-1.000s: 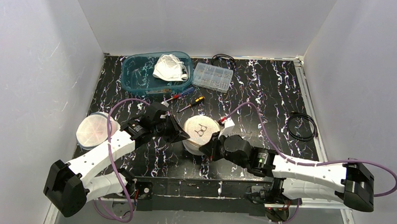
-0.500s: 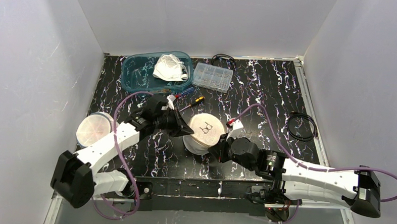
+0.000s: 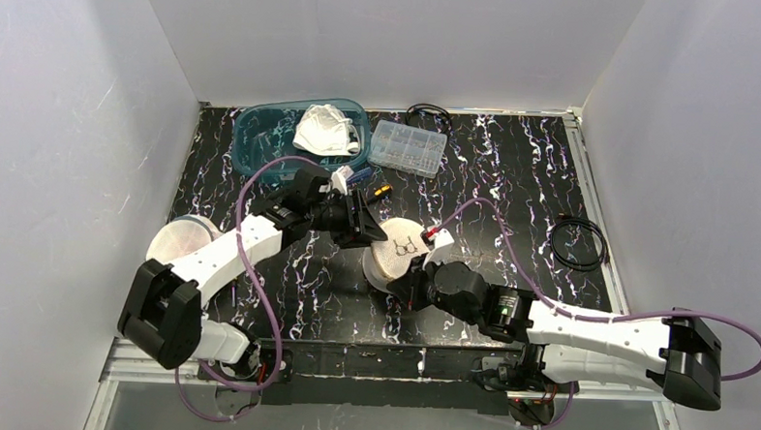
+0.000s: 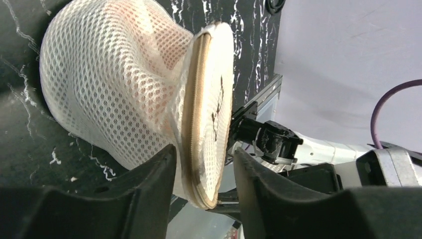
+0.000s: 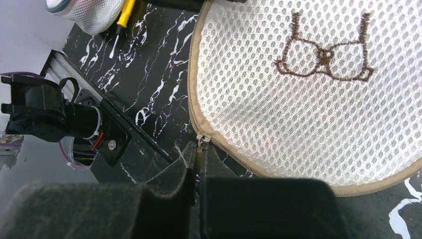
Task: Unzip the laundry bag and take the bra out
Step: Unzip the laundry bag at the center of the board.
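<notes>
Table (image 3: pixel 514 182): mesh bag (image 3: pixel 394 262); cloth (image 3: pixel 324 130) in bin (image 3: pixel 261 144)

Screwdrivers (image 3: pixel 376 190) seemingly between bin (image 3: pixel 264 140) and bag (image 3: pixel 392 262)

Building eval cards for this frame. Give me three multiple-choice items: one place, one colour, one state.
1. Where is the white cloth? A in the teal bin; B pinned to the wall; C at the table's near edge.
2. Colour of the bra emblem on the laundry bag? A red; B brown; C blue.
3. Right gripper state? A wide open; B shut on nothing; C shut on the zipper pull.
A: it lies in the bin at the back. B: brown stitching on white mesh. C: fingers closed on the pull.
</notes>
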Action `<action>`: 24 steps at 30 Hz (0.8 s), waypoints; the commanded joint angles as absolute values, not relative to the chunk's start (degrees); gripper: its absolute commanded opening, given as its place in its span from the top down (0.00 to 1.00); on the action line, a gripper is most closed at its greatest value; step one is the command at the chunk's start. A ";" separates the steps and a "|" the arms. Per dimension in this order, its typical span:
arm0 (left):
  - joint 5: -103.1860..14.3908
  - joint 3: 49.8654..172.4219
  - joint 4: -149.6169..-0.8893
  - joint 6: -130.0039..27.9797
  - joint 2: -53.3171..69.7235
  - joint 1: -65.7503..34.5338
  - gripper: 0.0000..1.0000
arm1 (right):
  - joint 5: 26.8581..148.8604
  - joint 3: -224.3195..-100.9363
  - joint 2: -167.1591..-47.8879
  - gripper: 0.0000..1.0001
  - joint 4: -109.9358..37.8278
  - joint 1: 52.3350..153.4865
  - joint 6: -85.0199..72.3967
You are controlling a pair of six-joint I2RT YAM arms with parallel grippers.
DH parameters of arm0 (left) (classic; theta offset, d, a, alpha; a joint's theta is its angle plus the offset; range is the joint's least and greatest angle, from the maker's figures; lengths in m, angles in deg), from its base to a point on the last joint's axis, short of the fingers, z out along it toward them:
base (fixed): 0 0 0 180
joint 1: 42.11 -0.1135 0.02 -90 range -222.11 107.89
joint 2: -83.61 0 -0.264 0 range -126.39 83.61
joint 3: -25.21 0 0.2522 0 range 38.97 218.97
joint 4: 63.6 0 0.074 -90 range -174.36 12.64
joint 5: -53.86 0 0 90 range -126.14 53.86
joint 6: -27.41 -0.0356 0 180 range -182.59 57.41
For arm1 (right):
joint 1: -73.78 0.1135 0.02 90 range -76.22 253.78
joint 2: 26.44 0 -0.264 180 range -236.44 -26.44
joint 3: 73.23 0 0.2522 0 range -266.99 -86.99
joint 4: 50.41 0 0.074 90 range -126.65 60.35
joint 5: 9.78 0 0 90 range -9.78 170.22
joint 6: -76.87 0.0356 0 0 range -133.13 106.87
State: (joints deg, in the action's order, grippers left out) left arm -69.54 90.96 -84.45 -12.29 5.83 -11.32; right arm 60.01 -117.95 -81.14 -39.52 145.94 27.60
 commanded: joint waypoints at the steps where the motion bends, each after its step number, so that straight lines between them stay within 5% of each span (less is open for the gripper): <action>1: -66.70 88.19 -90.79 -14.33 12.16 -11.70 0.45 | 59.57 -118.90 -82.62 0.99 -45.14 146.52 28.27; 5: -61.39 85.11 -98.05 -13.93 19.61 -11.70 0.16 | 59.47 -119.64 -83.84 0.99 -45.47 146.48 28.09; 9: -57.18 78.67 -99.30 -6.68 28.64 -11.30 0.05 | 59.84 -120.01 -85.25 0.99 -46.65 146.55 28.35; 14: -53.54 78.23 -99.52 -1.21 33.01 -8.31 0.05 | 60.60 -120.13 -87.55 0.99 -48.61 146.56 29.14; 24: -47.97 80.24 -96.80 4.12 26.69 -3.39 0.29 | 61.94 -121.61 -90.88 0.99 -50.57 147.10 29.65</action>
State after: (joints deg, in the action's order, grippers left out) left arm -51.36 79.20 -97.52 0.63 27.89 -4.46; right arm 61.45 -118.63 -90.17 -46.34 146.34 29.09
